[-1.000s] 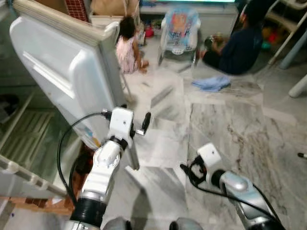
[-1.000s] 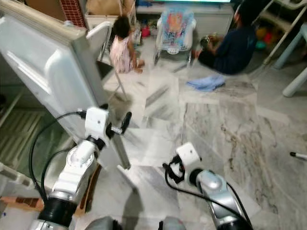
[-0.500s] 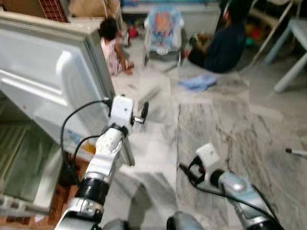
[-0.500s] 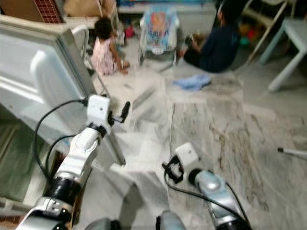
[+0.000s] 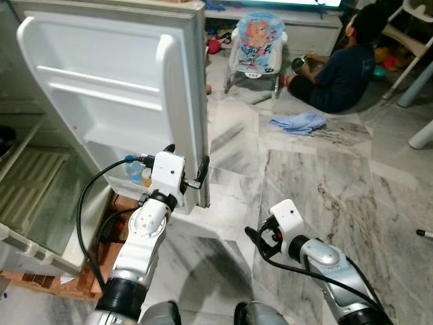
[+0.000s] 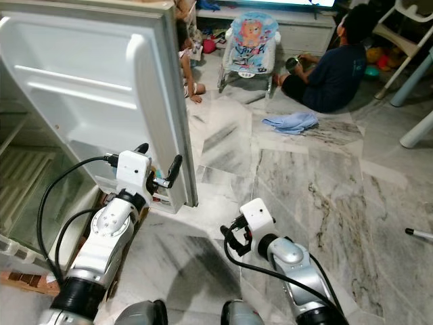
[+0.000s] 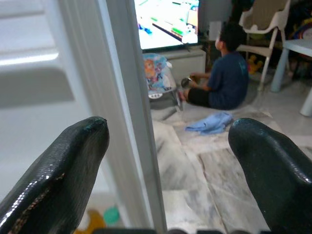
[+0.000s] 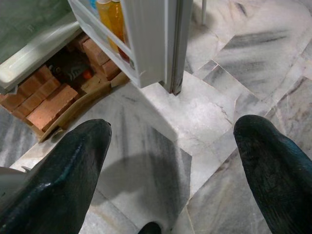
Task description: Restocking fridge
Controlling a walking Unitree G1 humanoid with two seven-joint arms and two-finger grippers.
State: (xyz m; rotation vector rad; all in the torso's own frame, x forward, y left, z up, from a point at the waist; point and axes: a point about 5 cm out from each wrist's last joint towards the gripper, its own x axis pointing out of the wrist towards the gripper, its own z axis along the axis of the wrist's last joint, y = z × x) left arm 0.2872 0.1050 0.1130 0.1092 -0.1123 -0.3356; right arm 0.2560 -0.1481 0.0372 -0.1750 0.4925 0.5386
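The white fridge door (image 5: 115, 88) stands open, its inner shelves facing me. My left gripper (image 5: 186, 160) is open at the door's free edge (image 7: 129, 112), which stands between its two black fingers (image 7: 53, 170). Small bottles (image 5: 137, 169) sit in the door's lowest shelf, and orange ones (image 8: 111, 14) show in the right wrist view. My right gripper (image 5: 260, 238) hangs low over the marble floor (image 8: 161, 122), open, with nothing between its fingers. The fridge's glass shelves (image 5: 30, 183) lie at the left.
The fridge rests on red bricks (image 8: 48, 95). A person in dark blue (image 5: 338, 64) sits on the floor beyond, near a baby bouncer (image 5: 256, 37) and a blue cloth (image 5: 298, 122). A child (image 6: 186, 64) sits behind the door. White furniture legs (image 5: 423, 128) stand at the right.
The whole view has swung and sharpened as the camera moved, and the door's inner side now faces me more fully. My left gripper stays at the door's edge. The right arm stays low.
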